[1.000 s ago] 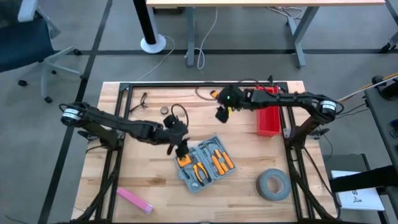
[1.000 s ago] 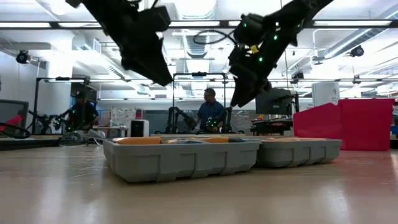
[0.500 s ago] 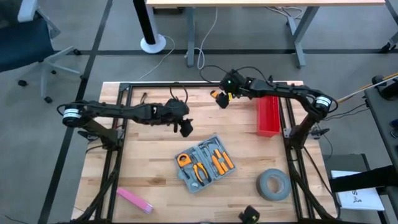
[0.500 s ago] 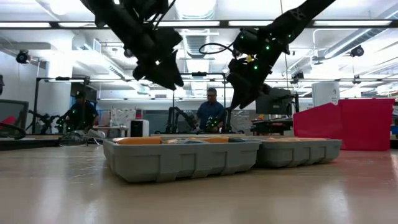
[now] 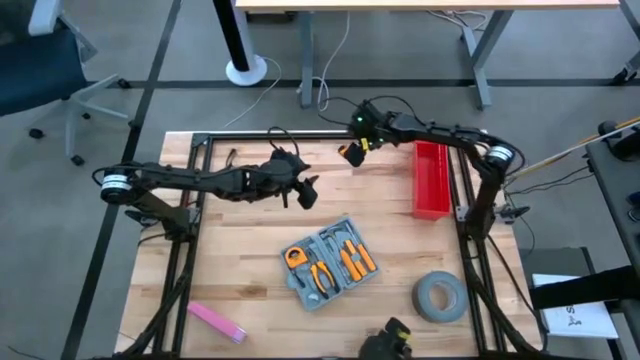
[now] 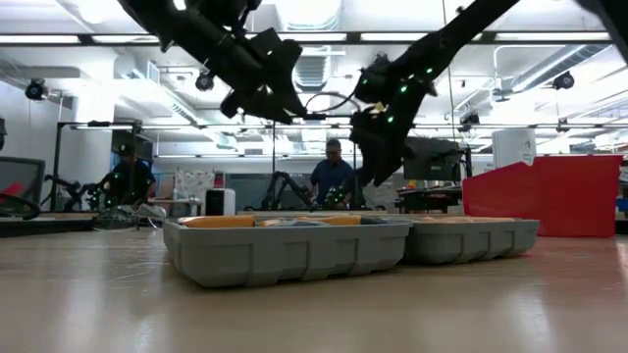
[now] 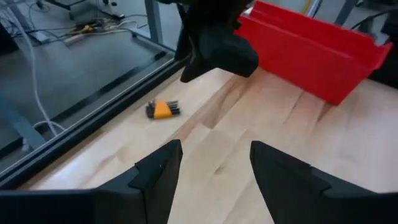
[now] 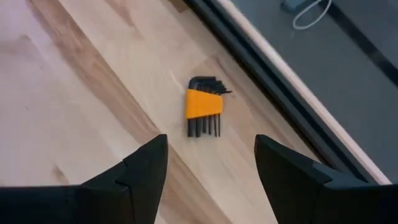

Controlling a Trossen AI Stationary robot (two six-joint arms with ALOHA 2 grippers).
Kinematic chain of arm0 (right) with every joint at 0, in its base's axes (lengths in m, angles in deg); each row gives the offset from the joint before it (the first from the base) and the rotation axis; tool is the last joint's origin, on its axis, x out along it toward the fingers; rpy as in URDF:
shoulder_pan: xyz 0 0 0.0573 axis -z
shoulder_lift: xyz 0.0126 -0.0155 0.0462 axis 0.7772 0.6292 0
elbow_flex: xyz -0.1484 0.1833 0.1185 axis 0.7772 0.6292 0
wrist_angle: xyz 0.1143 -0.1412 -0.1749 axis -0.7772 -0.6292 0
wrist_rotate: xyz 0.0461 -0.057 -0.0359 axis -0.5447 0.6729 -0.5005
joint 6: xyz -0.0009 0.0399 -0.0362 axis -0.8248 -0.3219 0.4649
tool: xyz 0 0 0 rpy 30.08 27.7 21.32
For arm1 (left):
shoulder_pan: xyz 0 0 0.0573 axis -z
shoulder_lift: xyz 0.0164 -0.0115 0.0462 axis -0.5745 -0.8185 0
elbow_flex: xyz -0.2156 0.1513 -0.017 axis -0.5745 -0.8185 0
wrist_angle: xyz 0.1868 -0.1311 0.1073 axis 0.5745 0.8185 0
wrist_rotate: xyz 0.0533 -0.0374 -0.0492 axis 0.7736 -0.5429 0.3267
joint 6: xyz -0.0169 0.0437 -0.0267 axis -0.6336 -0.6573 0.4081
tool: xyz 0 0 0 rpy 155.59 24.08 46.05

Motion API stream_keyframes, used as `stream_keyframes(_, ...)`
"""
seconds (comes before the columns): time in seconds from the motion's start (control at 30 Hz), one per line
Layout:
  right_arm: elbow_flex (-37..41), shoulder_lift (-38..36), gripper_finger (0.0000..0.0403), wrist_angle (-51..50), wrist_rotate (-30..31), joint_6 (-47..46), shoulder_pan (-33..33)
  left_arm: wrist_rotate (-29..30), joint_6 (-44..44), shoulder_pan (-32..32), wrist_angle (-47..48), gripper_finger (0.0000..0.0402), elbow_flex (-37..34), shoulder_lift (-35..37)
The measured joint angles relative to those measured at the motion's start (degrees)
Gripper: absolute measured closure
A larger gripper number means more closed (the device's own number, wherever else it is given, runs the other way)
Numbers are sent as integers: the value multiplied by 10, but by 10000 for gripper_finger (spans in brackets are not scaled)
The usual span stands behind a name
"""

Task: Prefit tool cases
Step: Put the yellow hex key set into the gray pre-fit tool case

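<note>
My right gripper (image 8: 208, 180), fingers spread, empty, above hex-key set (image 8: 204, 112) near table's far edge. Left gripper (image 5: 306, 192) open, empty, nearer. Tool case (image 5: 330, 261) open mid-table, long axis diagonal.

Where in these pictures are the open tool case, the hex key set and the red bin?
tool case (image 5: 329, 264): high view, on the tray among the orange-handled tools.
hex key set (image 8: 203, 104): right wrist view, on its orange holder.
red bin (image 5: 431, 180): high view, on its inner floor.
</note>
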Motion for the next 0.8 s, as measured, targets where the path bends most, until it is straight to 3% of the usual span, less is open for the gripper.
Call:
stream_keyframes(0.3,-112,101,180,-54,-20,20,4,-9,3,-8,1,198,-29,0)
stream_keyframes(0.8,-117,115,182,-81,-30,50,17,-51,171,-6,-25,198,-93,-2)
